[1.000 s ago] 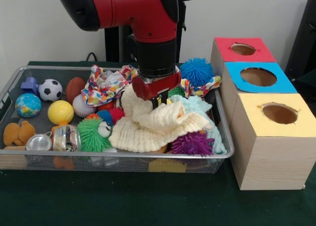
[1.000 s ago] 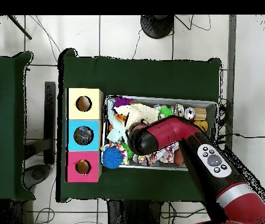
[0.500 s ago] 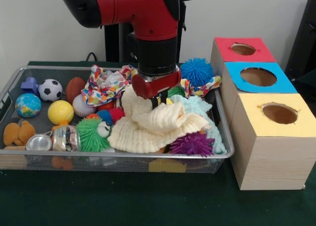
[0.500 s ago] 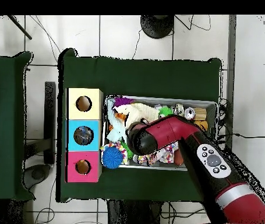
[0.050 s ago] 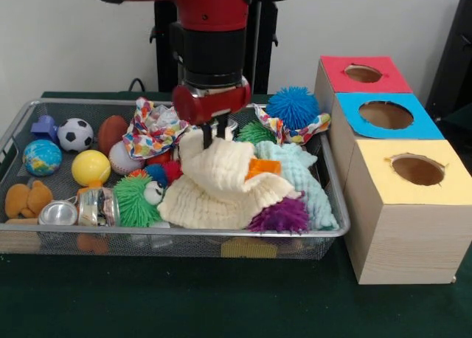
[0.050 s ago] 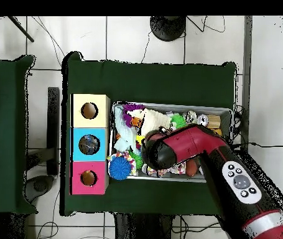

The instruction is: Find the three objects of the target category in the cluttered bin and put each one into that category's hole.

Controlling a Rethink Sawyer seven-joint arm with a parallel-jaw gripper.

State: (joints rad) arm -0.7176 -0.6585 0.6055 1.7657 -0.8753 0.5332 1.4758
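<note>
A pale wall is standing behind a counter [image 5: 184, 308] covered in dark green cloth, and in the overhead view the floor around it is showing white tiles. A wire mesh bin [image 5: 22, 124] is sitting on the counter, packed with toys and cloths. Just to its right in the front view, three wooden boxes are standing in a row, each with a round hole in its top: a red box [image 5: 361, 74] farthest, a blue box [image 5: 386, 115] in the middle and a yellow box [image 5: 415, 170] nearest.

The red and black arm [image 6: 199, 149] is reaching down over the middle of the bin. Its claw [image 5: 213, 135] is pinching the top of a cream waffle cloth [image 5: 214, 187], which is hanging in a peak below the fingertips while its lower folds are lying across the pile. An orange piece [image 5: 262, 167] is peeking out on the cloth's right side, beside a pale blue cloth [image 5: 306, 177]. A purple spiky ball [image 5: 280, 216] is lying at the near right, a blue spiky ball [image 5: 293, 107] at the far right, and a green fuzzy toy [image 5: 134, 200] left of the cream cloth. A soccer ball [image 5: 75, 133], a globe ball [image 5: 42, 157] and a yellow ball [image 5: 91, 167] are resting at the left end.
</note>
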